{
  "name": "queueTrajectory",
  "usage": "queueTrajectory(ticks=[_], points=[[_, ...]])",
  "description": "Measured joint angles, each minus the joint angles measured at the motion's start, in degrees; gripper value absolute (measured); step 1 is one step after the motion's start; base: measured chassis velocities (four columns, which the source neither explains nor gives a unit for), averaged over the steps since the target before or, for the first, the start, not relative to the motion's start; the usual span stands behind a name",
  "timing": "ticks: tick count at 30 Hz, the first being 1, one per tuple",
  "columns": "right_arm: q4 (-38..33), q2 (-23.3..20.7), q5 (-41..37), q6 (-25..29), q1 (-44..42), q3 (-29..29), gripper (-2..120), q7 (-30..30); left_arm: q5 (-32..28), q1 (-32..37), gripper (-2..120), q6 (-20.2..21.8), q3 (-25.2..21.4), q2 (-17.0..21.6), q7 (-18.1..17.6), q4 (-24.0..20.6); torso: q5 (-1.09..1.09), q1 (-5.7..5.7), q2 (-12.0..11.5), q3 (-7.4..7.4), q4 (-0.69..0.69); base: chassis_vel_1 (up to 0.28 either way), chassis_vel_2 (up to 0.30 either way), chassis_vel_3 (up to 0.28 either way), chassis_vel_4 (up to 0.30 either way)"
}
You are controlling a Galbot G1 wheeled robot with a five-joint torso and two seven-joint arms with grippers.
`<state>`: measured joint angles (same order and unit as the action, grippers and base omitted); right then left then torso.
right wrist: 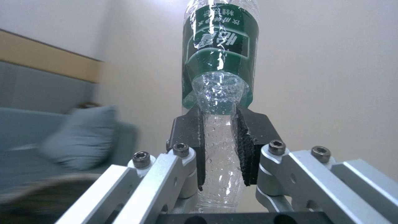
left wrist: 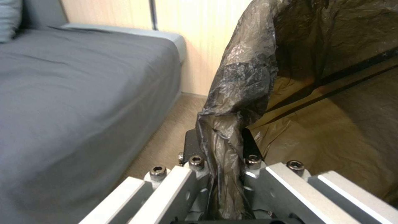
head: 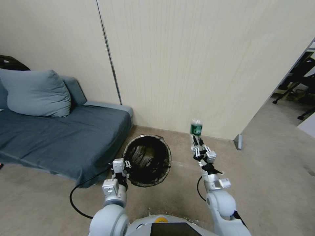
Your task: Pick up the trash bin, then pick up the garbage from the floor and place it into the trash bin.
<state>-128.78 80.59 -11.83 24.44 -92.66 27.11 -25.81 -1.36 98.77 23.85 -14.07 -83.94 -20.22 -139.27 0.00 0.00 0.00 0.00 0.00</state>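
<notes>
I'm gripping the trash bin [head: 147,164] by its liner-covered rim with the left end effector [left wrist: 219,161], beside the sofa [head: 59,131]. Right end effector [right wrist: 219,149] is clamping a clear bottle [right wrist: 219,62], probably empty, light, crushable, slick; holding mid-body, right of the bin.

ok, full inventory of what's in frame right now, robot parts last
trash bin: 1, black-lined, held off the floor beside the sofa, rim pinched by the left end effector
plastic bottle: 1, clear with green label, held above the floor before the wall
sofa: 1, dark grey-blue, left, against the wall
cushion: 1, grey-blue, on the sofa
wall panels: beige, behind everything
floor: tan
chair legs: black, far right
left end effector: shut on the bin's liner rim
right end effector: shut on the bottle, right of the bin
</notes>
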Motion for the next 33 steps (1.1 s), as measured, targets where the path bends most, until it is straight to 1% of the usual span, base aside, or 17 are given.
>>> queueTrajectory(ticks=[1,2,3,4,5,7,8,10,12,14,17,28,33], points=[[0.00,0.00,0.00,0.00,0.00,0.00,14,0.00,0.00,0.00,0,0.00,0.00,0.00,0.00,0.00,0.00,0.00,0.00,0.00,0.00,0.000,0.000,0.000,0.000],[0.00,-0.57,-0.67,0.00,-0.16,-0.52,14,-1.97,0.00,0.00,0,0.00,0.22,0.00,0.02,0.08,0.01,0.00,0.00,0.00,0.00,0.000,0.000,0.000,0.000],[0.27,-1.82,-2.13,-0.42,-0.61,-1.71,14,-7.30,0.00,-0.02,0,0.00,0.52,0.01,0.08,0.22,0.01,0.00,0.00,0.00,0.00,0.000,0.000,0.000,0.000],[0.78,-2.49,-2.51,-0.93,-0.94,-2.49,14,-10.27,0.00,-0.02,0,0.00,0.61,0.03,0.12,0.25,0.00,0.00,0.00,0.00,-0.01,0.000,0.000,0.000,0.000],[0.78,-2.49,-2.51,-0.93,-0.94,-2.49,14,-10.27,0.00,-0.02,0,0.00,0.61,0.03,0.12,0.25,0.00,0.00,0.00,0.00,-0.01,0.000,0.000,0.000,0.000],[2.27,-3.48,-2.08,-1.46,-0.94,-4.40,14,-13.79,0.01,0.04,0,0.00,0.74,0.10,0.16,0.26,0.00,0.00,0.00,0.00,-0.01,0.000,0.000,0.000,0.000],[3.39,-3.76,-1.39,-1.70,-0.69,-5.60,14,-14.49,0.01,0.06,0,0.00,0.84,0.12,0.17,0.26,0.00,0.00,0.00,0.00,0.00,0.000,0.000,0.000,0.000],[4.08,-3.85,-0.97,-1.82,-0.49,-6.32,14,-14.64,0.02,0.09,0,0.01,0.94,0.13,0.18,0.26,0.01,0.00,0.00,0.00,0.00,0.000,0.000,0.000,0.000],[6.66,-3.74,0.88,-2.00,0.12,-8.15,14,-14.71,0.11,0.15,0,0.02,1.15,0.12,0.19,0.30,0.01,0.00,0.00,0.00,0.00,0.000,0.000,0.000,0.000],[7.68,-3.53,1.57,-1.91,0.33,-8.64,14,-14.71,0.16,0.20,0,0.02,1.19,0.10,0.18,0.31,0.00,0.00,0.00,0.00,0.00,0.000,0.000,0.000,0.000],[11.02,-2.63,3.22,-1.56,0.80,-10.18,14,-14.48,0.34,0.33,0,0.02,1.27,0.13,0.18,0.31,0.00,0.00,0.00,0.00,0.00,0.000,0.000,0.000,0.000],[16.76,-1.45,4.62,-0.28,2.31,-10.23,14,-12.91,0.78,0.58,0,-0.02,1.90,0.12,0.22,0.24,0.00,0.00,0.00,0.00,0.00,0.000,0.000,0.000,0.000],[17.67,-1.20,5.01,0.07,2.80,-9.89,14,-12.39,0.94,0.88,0,-0.12,2.17,0.12,0.23,0.05,0.00,0.00,0.00,0.00,0.00,0.000,0.000,0.000,0.000]])
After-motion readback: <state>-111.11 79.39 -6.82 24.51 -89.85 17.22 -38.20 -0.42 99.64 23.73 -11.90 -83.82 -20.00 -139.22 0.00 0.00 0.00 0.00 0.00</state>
